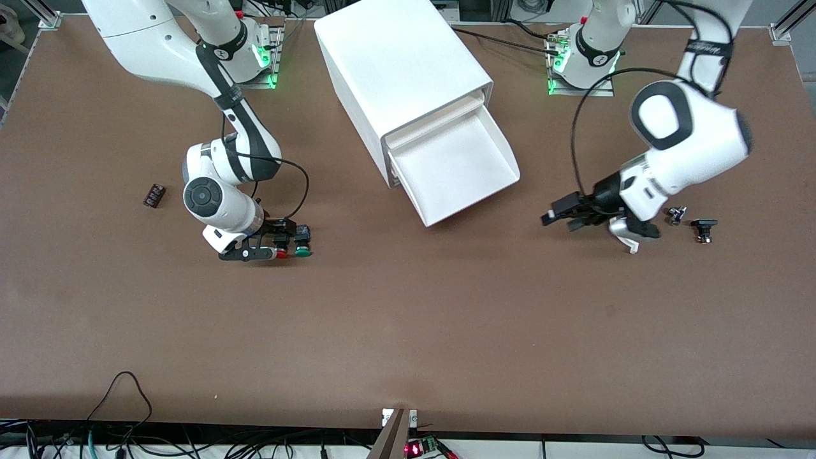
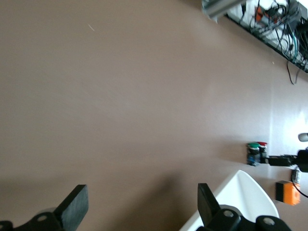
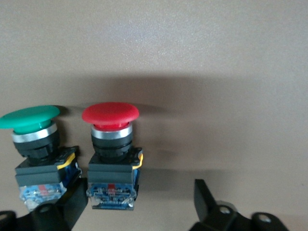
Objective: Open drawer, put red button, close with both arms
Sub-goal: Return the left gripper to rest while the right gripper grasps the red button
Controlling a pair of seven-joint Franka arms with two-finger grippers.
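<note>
Drawer (image 1: 468, 172) open, frame centre. Red button (image 1: 281, 250) lower-left on the table, near green button (image 1: 302, 247). Right gripper (image 1: 271, 245) spread around red's body; best closed squarely, clear of green. Left gripper (image 1: 561, 215) released, moving mid-right.
</note>
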